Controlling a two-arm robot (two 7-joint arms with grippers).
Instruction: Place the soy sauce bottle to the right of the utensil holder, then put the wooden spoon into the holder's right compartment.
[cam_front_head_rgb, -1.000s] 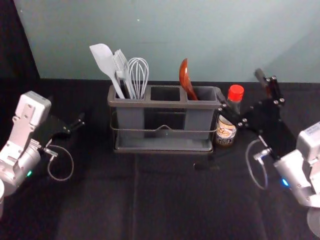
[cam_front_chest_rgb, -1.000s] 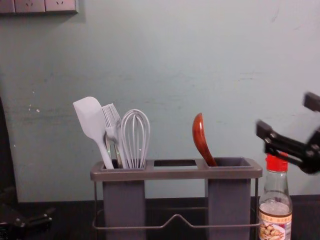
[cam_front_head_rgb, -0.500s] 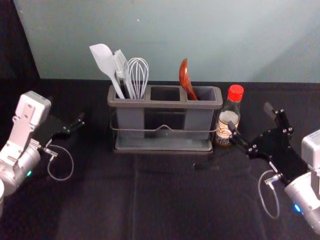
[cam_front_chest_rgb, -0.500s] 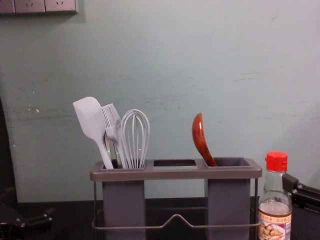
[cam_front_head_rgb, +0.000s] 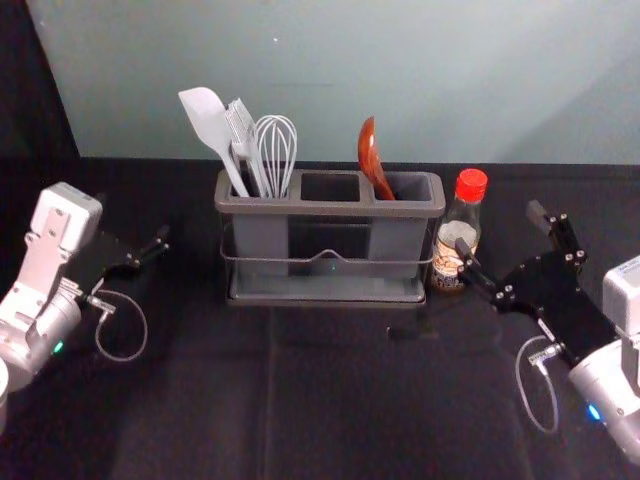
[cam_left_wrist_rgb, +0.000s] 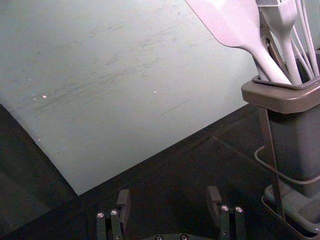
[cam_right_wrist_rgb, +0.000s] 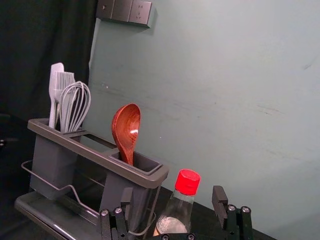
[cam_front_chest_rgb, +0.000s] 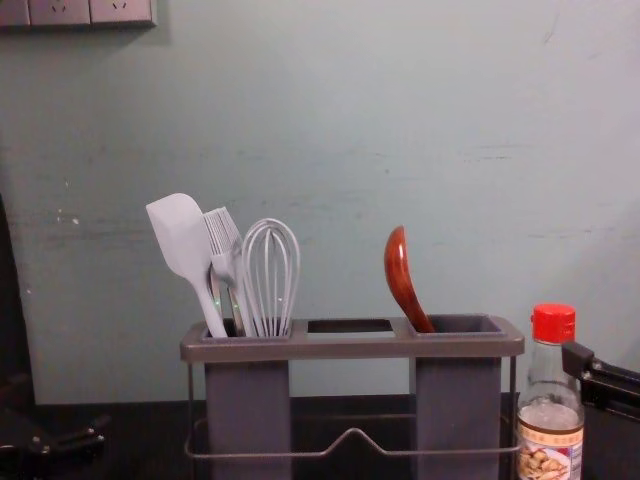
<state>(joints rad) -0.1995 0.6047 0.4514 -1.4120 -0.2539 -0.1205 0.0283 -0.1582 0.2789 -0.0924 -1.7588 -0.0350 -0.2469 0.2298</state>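
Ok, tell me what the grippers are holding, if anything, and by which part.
Nothing is held: the left gripper and right gripper are open, the latter near the soy sauce bottle.

Spoon (cam_front_chest_rgb: 401, 275) in holder (cam_front_chest_rgb: 350, 346), btl. (cam_front_chest_rgb: 545, 412) poss. touching

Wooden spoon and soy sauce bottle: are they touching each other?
Apart. The chest view shows a plain gap: the spoon leans inside the holder; the bottle stands beyond its right end.

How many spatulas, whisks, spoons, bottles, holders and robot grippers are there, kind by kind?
Spatula: 1
Whisk: 1
Spoon: 1
Bottle: 1
Holder: 1
Grippers: 2 (left gripper, left of the holder; right gripper, by the bottle)
Total: 7
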